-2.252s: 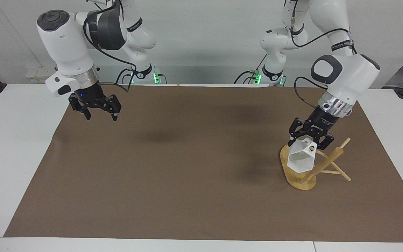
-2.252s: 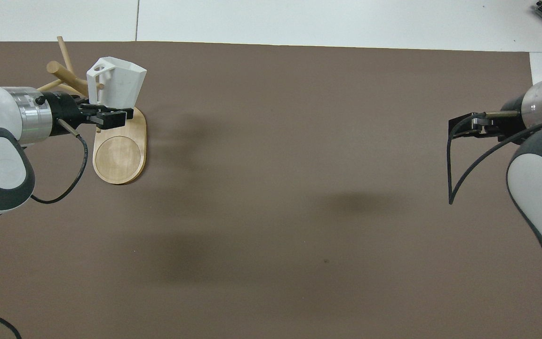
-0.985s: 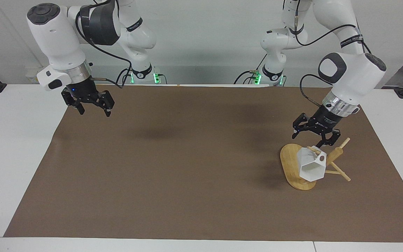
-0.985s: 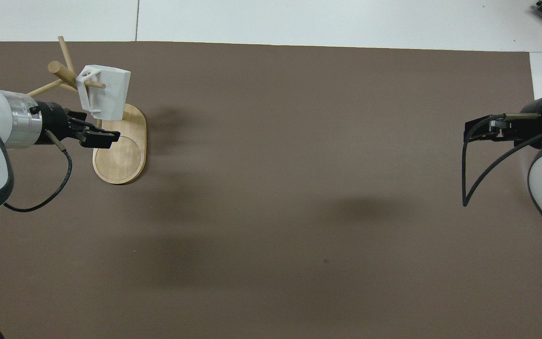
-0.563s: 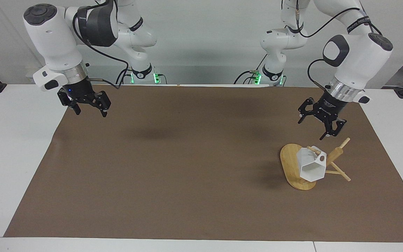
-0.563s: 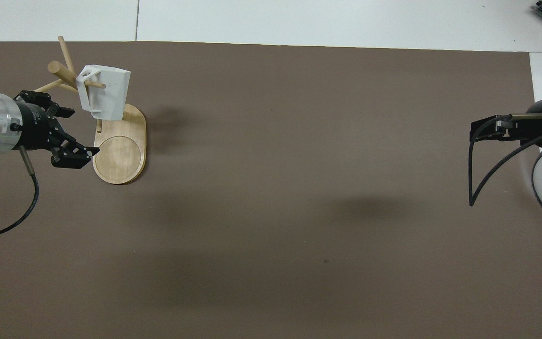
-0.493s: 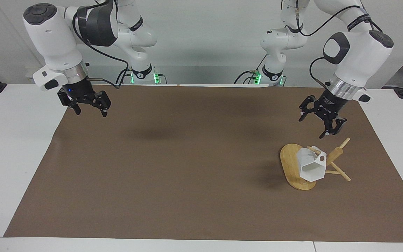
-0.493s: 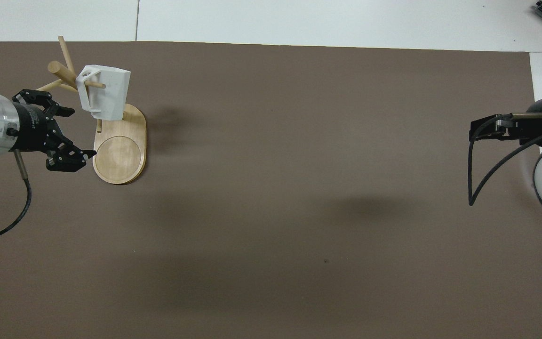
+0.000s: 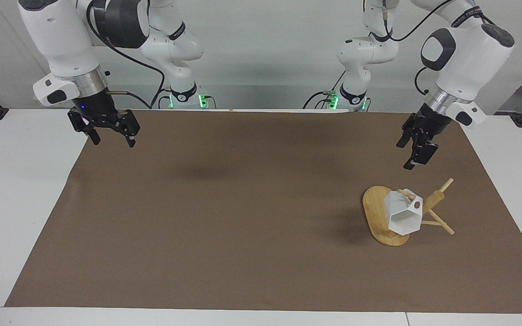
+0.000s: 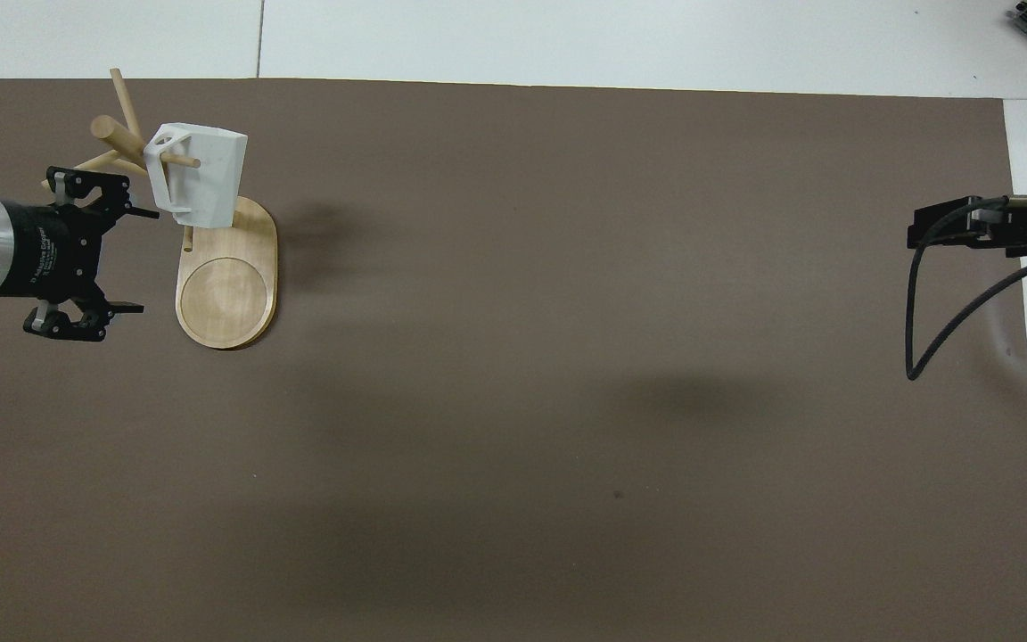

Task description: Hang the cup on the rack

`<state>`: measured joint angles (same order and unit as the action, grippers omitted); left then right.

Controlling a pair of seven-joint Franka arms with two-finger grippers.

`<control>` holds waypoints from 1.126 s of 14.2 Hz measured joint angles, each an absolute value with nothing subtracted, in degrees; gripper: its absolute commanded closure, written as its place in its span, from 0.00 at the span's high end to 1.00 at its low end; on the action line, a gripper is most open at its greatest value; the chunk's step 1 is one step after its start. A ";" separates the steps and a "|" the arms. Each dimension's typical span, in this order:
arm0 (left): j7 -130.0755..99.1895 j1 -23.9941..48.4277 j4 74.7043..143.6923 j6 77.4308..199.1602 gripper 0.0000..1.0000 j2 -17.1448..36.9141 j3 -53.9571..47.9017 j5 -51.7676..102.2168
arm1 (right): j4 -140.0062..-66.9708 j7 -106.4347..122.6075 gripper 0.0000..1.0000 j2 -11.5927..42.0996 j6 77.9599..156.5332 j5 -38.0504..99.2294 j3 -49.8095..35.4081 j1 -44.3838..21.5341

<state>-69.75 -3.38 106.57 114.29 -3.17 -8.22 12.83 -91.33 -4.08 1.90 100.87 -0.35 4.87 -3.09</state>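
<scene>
Your faceted white mug (image 9: 404, 216) hangs by its handle on the bamboo peg rack (image 9: 429, 209), so both pincers, left (image 9: 413, 151) and right (image 9: 109, 135), gape empty.

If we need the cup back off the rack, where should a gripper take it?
Probably by the faceted body of the cup, coming from the open end of the peg, away from the rack post. The handle is threaded on that peg, so the cup must slide off along it.

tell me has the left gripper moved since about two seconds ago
Yes. The left gripper has let go of the cup and risen up and away from the rack, open.
</scene>
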 measured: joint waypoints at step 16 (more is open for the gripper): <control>-2.18 -0.14 96.33 98.27 1.00 -3.22 -3.21 2.81 | -88.65 -4.07 1.00 1.16 97.53 -0.30 5.58 -3.70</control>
<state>-2.18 -0.14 96.33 98.27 -3.22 -3.21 2.81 -88.65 -4.07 1.16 97.53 -0.30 5.58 -3.70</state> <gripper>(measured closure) 0.000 0.000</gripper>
